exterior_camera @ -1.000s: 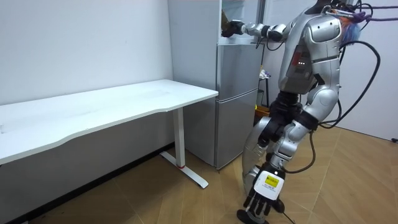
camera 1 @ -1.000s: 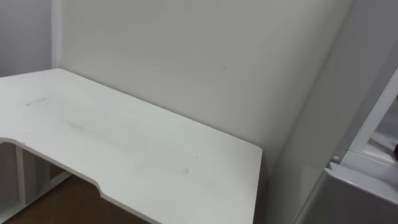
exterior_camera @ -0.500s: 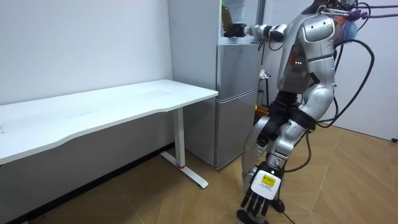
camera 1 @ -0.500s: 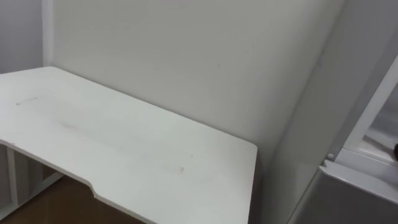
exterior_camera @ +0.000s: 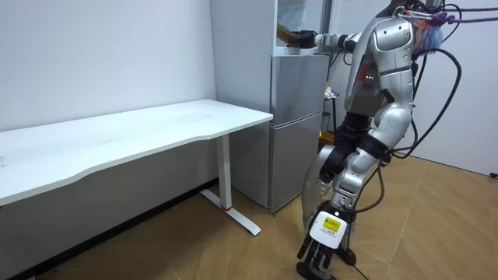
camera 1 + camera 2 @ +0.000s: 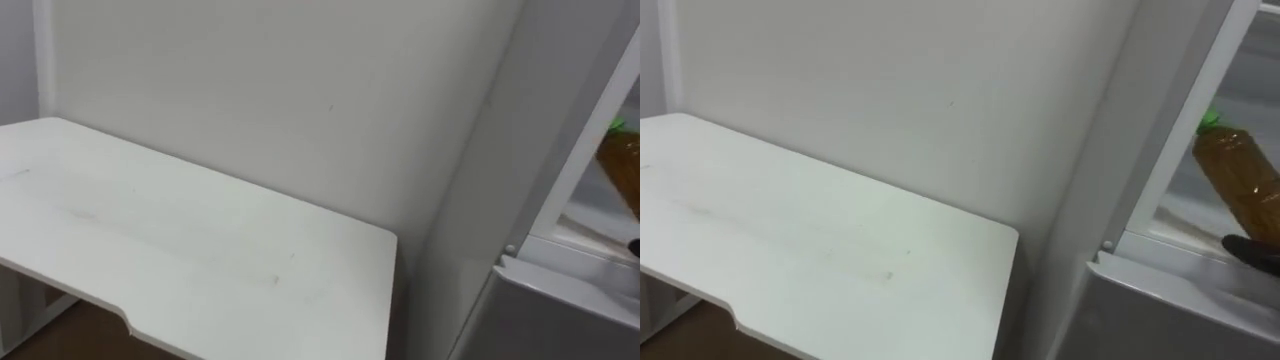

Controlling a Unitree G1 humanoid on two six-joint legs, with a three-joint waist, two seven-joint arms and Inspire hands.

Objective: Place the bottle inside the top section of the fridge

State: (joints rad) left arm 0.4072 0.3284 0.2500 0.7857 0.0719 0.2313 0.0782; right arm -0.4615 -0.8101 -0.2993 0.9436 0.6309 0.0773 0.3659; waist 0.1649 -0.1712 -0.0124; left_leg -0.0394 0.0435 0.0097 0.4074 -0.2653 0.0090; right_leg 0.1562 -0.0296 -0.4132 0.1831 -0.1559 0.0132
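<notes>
The room view shows the left hand (image 5: 330,233) hanging loose near the floor. The right eye view shows the brown bottle (image 6: 1240,185) tilted inside the fridge (image 6: 1110,170) top, right hand (image 6: 1250,250) open beside it.

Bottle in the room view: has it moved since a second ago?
Yes. Measured against the lower fridge door, the bottle has tipped from nearly upright to leaning low above the door's top edge, by the open right robot hand.

Right hand (image 6: 1252,252) high — left hand (image 5: 320,245) low
</notes>
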